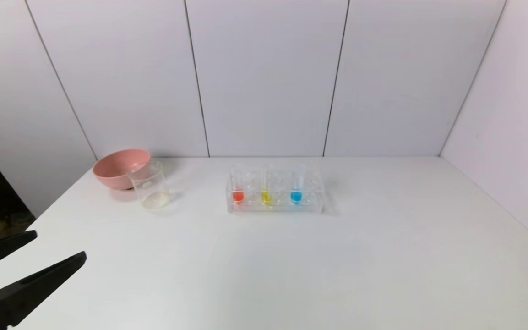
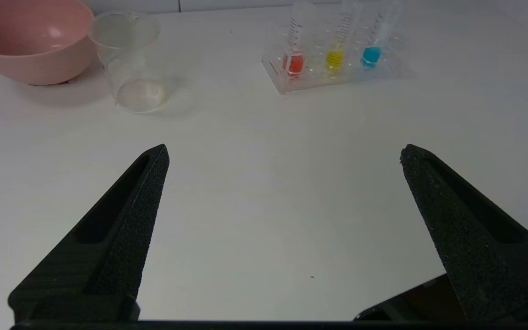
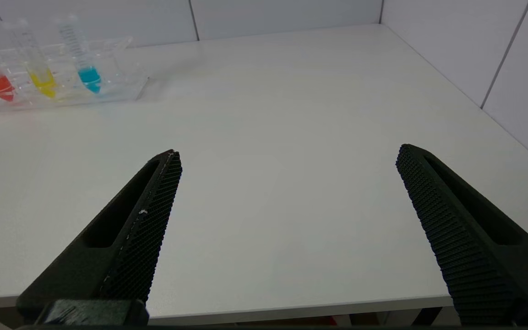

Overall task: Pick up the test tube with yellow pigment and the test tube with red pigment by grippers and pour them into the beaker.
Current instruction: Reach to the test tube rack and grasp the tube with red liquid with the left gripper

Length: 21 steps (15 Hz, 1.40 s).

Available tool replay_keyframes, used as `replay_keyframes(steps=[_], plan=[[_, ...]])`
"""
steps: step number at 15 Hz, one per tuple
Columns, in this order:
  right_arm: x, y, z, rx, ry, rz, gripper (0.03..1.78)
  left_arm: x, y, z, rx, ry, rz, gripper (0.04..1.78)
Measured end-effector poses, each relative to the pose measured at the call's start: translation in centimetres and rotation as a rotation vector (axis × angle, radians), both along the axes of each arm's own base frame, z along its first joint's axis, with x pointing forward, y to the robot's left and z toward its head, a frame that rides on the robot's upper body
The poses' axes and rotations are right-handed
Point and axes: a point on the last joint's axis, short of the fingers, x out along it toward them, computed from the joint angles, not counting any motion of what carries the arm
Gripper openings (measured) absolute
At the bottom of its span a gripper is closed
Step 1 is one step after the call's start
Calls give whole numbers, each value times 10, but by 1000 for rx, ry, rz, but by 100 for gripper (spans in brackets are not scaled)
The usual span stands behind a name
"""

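Note:
The test tube with red pigment [image 1: 237,192], the test tube with yellow pigment [image 1: 266,192] and a blue-tipped tube [image 1: 296,192] stand upright in a clear rack [image 1: 314,201] at the table's middle back. The clear beaker [image 1: 149,185] stands left of the rack, in front of the pink bowl. My left gripper [image 1: 57,250] is open and empty over the near left corner; its wrist view shows its gripper [image 2: 284,156], the beaker [image 2: 131,59], the red tube [image 2: 295,62] and the yellow tube [image 2: 334,59]. My right gripper [image 3: 289,158] is open and empty at the near table edge, out of the head view.
A pink bowl [image 1: 119,167] stands at the back left, touching or just behind the beaker. White wall panels close the back and the right side. The white table [image 1: 291,266] stretches between the grippers and the rack.

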Motion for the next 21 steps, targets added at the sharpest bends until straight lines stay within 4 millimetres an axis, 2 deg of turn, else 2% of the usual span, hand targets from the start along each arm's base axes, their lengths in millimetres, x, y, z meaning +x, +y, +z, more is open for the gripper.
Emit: replay_keyframes(steps=[4, 9, 16, 21], plan=[[0, 0, 0, 0, 0, 0, 171, 60, -24, 3, -10, 116, -91, 176], [0, 0, 0, 0, 0, 0, 171, 120, -83, 2, -5, 176, -71, 176], [0, 0, 0, 0, 0, 0, 171, 174, -158, -27, 112, 161, 99, 176], [0, 0, 0, 0, 0, 0, 171, 205, -193, -53, 106, 51, 275, 176]])
